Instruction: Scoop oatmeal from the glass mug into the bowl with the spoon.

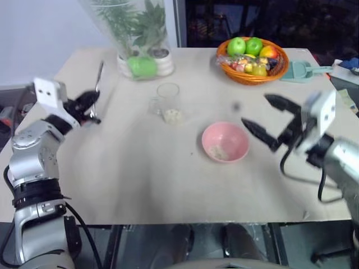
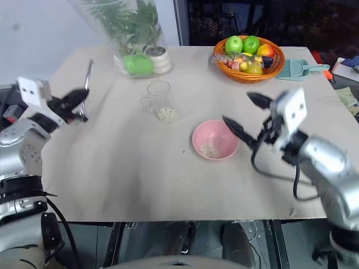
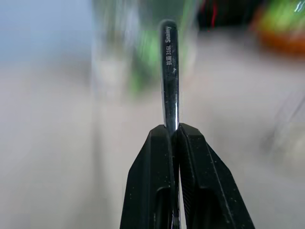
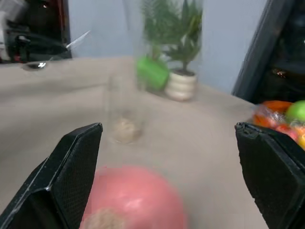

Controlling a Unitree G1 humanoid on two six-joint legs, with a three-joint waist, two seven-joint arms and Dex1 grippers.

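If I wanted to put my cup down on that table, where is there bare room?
The widest bare stretch of the table is the near part, in front of the pink bowl and glass mug. The far edge is crowded: the plant vase, fruit basket and teal scoop.

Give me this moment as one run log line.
left tool: shut on spoon, lifted | right tool: open, beside bowl | oatmeal: in glass mug, some in bowl
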